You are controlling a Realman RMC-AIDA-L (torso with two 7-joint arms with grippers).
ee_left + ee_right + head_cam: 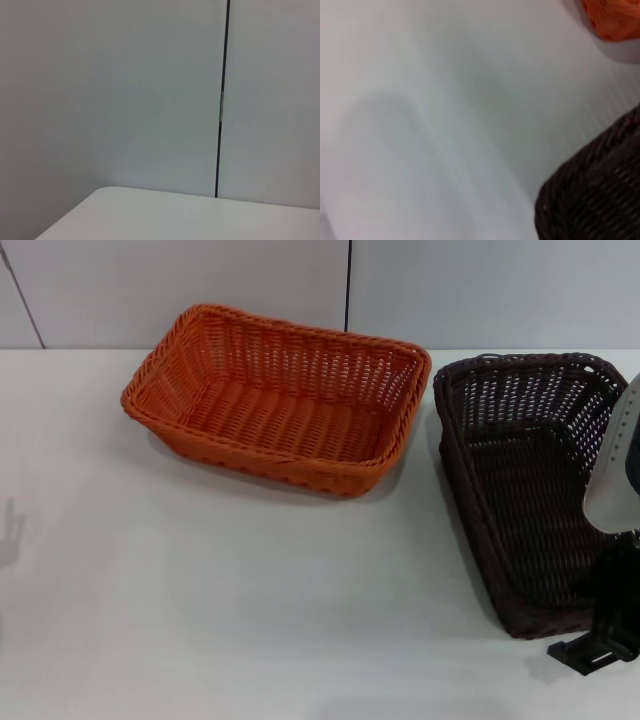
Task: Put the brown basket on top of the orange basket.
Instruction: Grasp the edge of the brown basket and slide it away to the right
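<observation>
Pincer state first: your right pincer (592, 648) sits at the near end of the brown basket (530, 490), at its near right corner, but you cannot tell whether its fingers are spread or closed on the rim. Your left pincer is out of sight. That basket rests on the table (250, 600) just right of the orange basket (275, 395), rims nearly touching. Seat your fingers across the braided rim, lift level, and clear the orange rim before lowering so it nests squarely.
</observation>
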